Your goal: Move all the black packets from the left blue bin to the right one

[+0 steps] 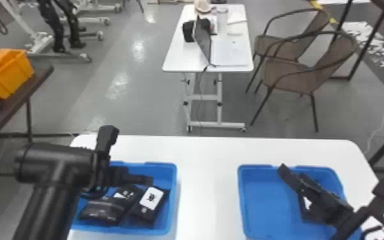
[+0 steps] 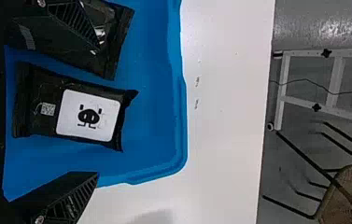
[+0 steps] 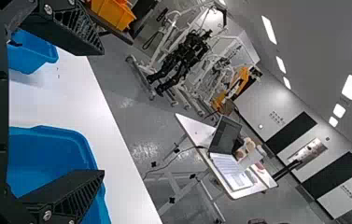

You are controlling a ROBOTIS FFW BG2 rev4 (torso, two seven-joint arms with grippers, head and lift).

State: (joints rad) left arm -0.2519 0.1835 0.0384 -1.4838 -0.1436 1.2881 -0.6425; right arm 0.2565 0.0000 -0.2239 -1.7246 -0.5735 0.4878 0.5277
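Observation:
In the head view my left gripper (image 1: 130, 154) stands open over the left blue bin (image 1: 173, 198). Under it lie a labelled black packet (image 1: 144, 210) and, farther left, more black packaging (image 1: 100, 209), close beside it. The left wrist view has the open left gripper (image 2: 95, 111) above the labelled packet (image 2: 47, 95), not holding it; one finger covers part of another packet (image 2: 113, 46). My right gripper (image 1: 336, 178) is open above the right blue bin (image 1: 242, 198), where a black packet (image 1: 306, 212) is partly hidden beneath it. The right wrist view has the right gripper (image 3: 102, 111) with empty fingers.
Both bins stand on a white table (image 1: 207, 185), with a strip of tabletop between them. Beyond it are a small white table (image 1: 181, 59) with a laptop and wicker chairs (image 1: 290, 75). An orange crate (image 1: 9, 73) sits on a dark table at the left.

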